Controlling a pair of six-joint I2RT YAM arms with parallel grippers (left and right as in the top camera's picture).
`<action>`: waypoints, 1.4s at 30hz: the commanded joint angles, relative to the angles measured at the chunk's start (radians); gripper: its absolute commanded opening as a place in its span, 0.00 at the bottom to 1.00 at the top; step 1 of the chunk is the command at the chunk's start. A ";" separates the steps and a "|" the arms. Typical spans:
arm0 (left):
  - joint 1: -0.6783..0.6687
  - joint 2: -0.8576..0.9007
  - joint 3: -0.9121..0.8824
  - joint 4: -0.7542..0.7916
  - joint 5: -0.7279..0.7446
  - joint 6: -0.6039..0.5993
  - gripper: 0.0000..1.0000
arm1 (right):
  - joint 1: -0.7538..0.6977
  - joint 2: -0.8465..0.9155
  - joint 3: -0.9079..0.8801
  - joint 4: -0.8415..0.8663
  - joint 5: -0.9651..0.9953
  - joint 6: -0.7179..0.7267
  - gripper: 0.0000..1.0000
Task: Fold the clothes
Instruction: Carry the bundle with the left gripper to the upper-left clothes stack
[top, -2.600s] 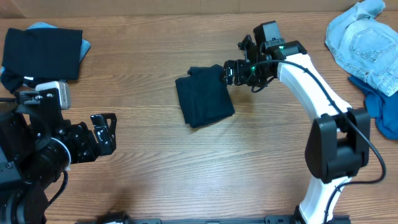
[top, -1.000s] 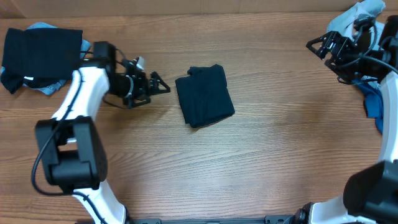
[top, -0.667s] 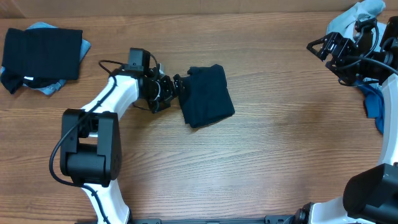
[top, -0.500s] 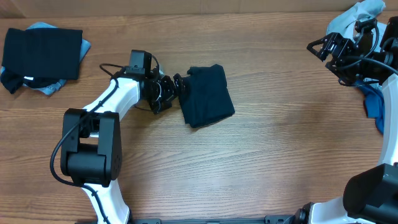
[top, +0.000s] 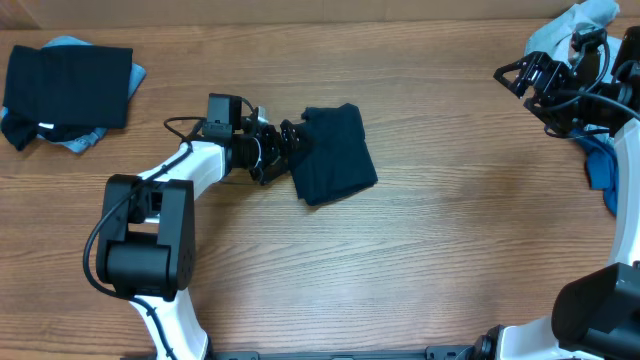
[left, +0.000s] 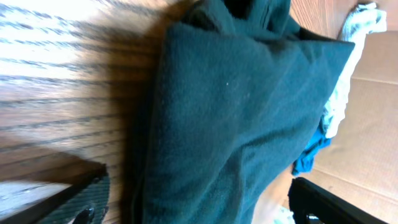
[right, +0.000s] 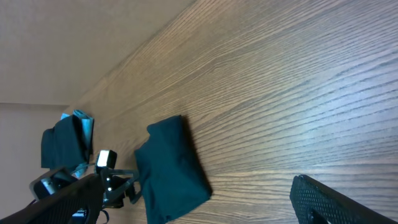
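At the far left of the pale wood-grain table (top: 420, 250), a flat-folded black cloth square (top: 68, 80) lies on a crumpled pale blue fabric piece (top: 138, 72), well apart from everything else. Near the table's middle, the left gripper (top: 288, 148) has its jaws spread wide at the left edge of the dark navy folded shirt (top: 332, 155). The wrist view shows the shirt's matte, felt-like surface filling the space between the two black fingers (left: 81, 202), with nothing yet pinched. The shirt is a thick rectangular bundle, turned a little askew. It looks light, limp and layered, so it should sag when lifted, and its folds may slip apart or skate over the smooth wood. The safest hold is probably the near edge, bitten deep enough to catch every layer. Far to the right, the right gripper (top: 522, 85) hangs fully open and empty, just beside a rumpled pale denim garment (top: 560, 40) with stitched seams. A slack mid-blue cloth (top: 597, 170) lies bunched below it at the table's edge.
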 joint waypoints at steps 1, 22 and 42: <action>-0.041 0.119 -0.057 -0.023 -0.016 -0.023 0.89 | -0.003 0.000 0.009 0.006 0.003 -0.004 1.00; -0.064 0.125 -0.056 0.038 -0.040 -0.020 0.11 | -0.003 0.000 0.009 0.006 0.002 -0.003 1.00; -0.005 -0.267 0.187 -0.431 -0.195 0.280 0.04 | -0.003 0.000 0.009 0.011 0.003 0.000 1.00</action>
